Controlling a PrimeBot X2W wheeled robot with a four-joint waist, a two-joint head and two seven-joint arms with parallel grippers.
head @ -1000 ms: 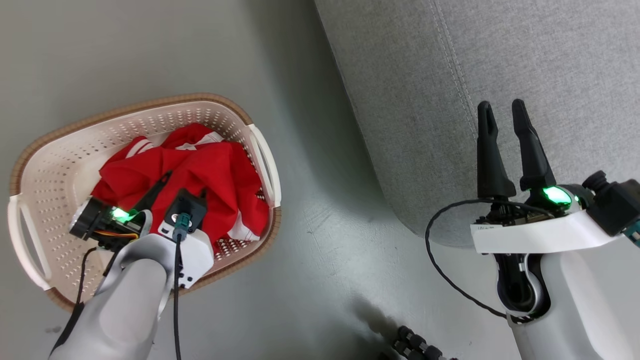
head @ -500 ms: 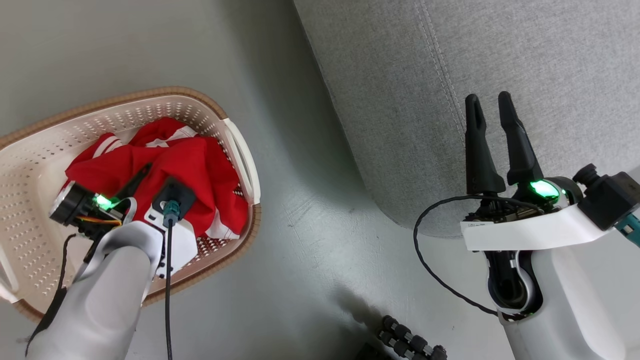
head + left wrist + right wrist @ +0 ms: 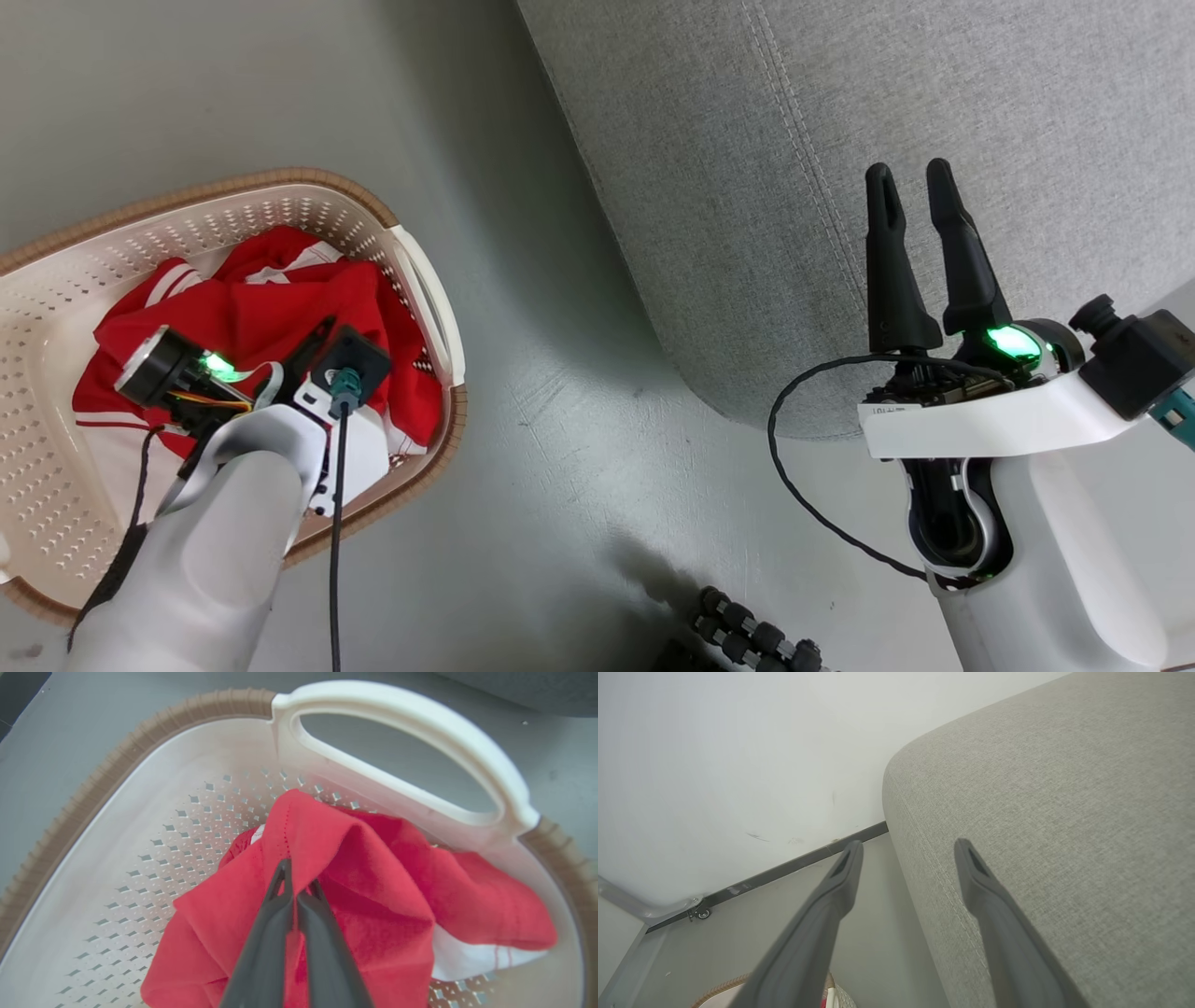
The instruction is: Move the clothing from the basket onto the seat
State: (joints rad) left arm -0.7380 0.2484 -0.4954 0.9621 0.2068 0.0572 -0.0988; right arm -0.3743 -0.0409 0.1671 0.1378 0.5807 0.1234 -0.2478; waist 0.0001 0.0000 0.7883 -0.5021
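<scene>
The red clothing (image 3: 261, 313) lies bunched in the cream basket (image 3: 280, 177) on the floor at the left. My left gripper (image 3: 299, 882) reaches down into the basket, and its two dark fingers are shut on a raised fold of the red clothing (image 3: 373, 868). White trim shows at the cloth's lower right edge. In the head view the left gripper (image 3: 313, 343) is mostly hidden behind its own wrist. My right gripper (image 3: 907, 173) stands open and holds nothing, over the front edge of the grey seat (image 3: 980, 93). The right wrist view has the right gripper (image 3: 909, 847) beside the seat's (image 3: 1064, 788) rounded corner.
Grey floor (image 3: 560, 420) separates basket and seat. The basket's white handle (image 3: 411, 723) is just beyond the held fold. A dark ribbed object (image 3: 747, 625) lies at the bottom edge. A white wall (image 3: 738, 742) with a dark baseboard rises behind the seat.
My left gripper's fingers have shut on a fold of the red clothing. The head camera has turned, so the basket sits further left in view. The right gripper stays open.
</scene>
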